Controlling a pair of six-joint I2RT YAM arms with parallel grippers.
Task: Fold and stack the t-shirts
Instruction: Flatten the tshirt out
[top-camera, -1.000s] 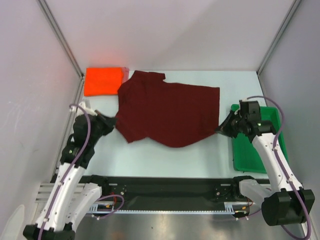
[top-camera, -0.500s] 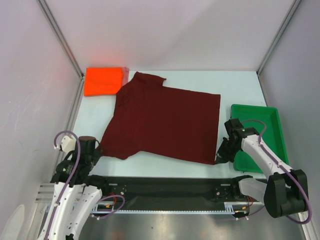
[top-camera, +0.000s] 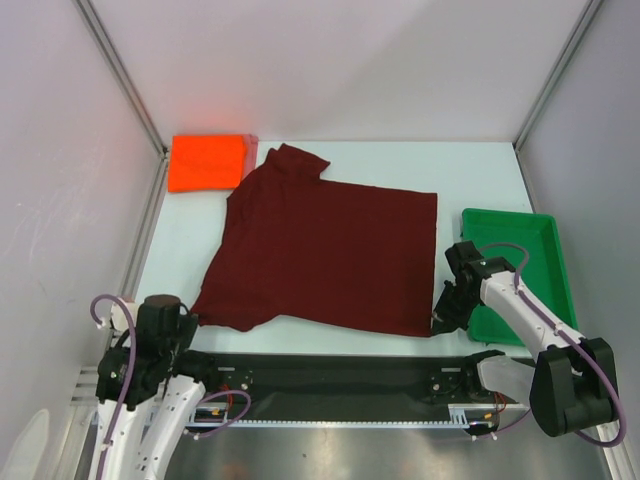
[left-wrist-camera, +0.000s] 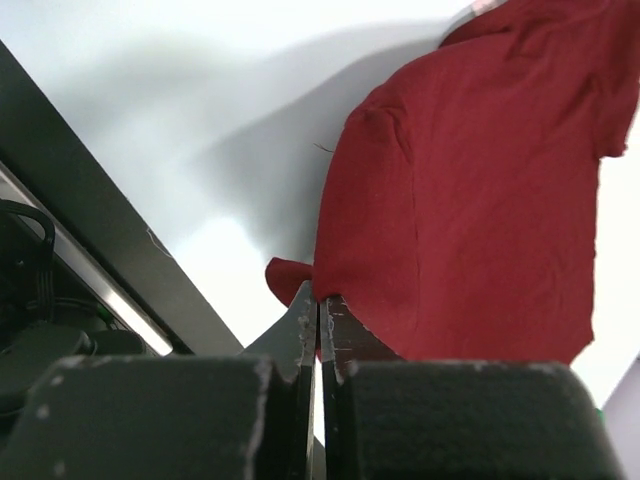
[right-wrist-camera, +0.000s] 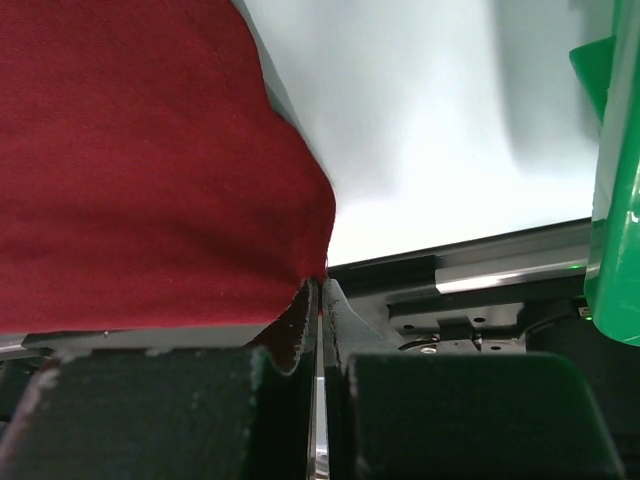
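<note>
Left hand (left-wrist-camera: 318, 305) and right hand (right-wrist-camera: 320, 285) are pinched shut, each on a near corner of the maroon shirt (top-camera: 320, 250), spread unfolded on the table (top-camera: 480, 180), so I judge it yet to fold, with only the orange shirt (top-camera: 207, 162) and the pink shirt (top-camera: 253, 148) edging out beside it lying folded far left.

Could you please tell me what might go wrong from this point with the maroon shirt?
Both claws pinch only the hem corners of the maroon t-shirt: the left claw and right claw hold thin edges, so the cloth could slip out. The right claw works close beside the green tray, which it might knock. The near hem lies by the black rail and could snag there.
</note>
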